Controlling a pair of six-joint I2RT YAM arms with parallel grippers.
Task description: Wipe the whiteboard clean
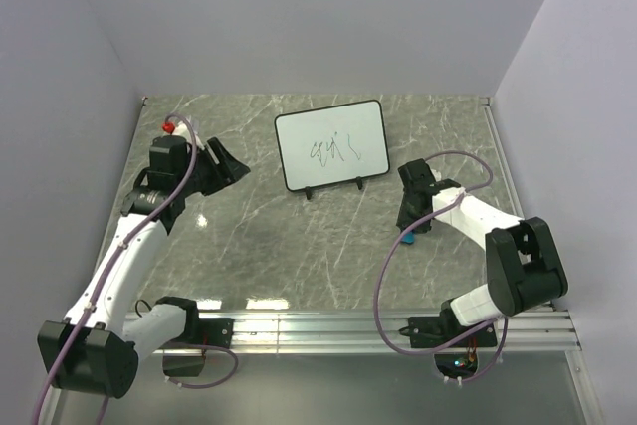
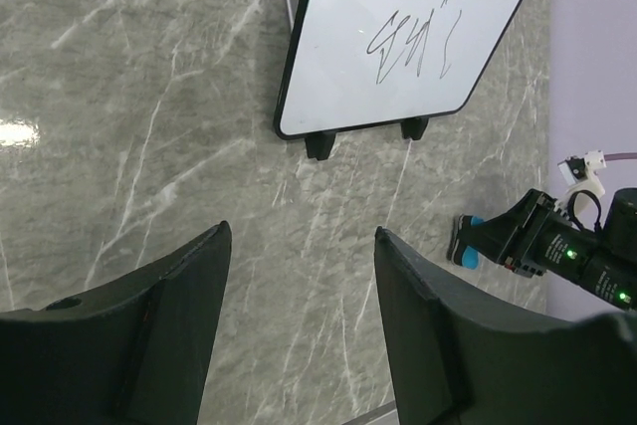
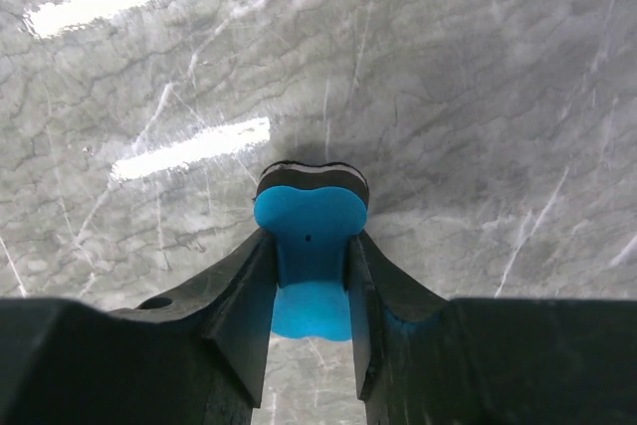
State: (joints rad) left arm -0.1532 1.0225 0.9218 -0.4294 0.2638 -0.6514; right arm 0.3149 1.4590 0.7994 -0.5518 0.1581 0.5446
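Nearest, on the right side of the table (image 1: 299,256), the right gripper (image 3: 311,246) is clamped on a blue eraser (image 3: 311,208), down at the marble surface. Farther in, on the left, the left gripper (image 2: 304,246) hangs with its jaws apart, holding nothing. The whiteboard (image 1: 331,143) stands beyond both, at the far middle, propped on black feet. Dark scribbles (image 1: 333,151) mark its face, and it is well apart from the eraser.
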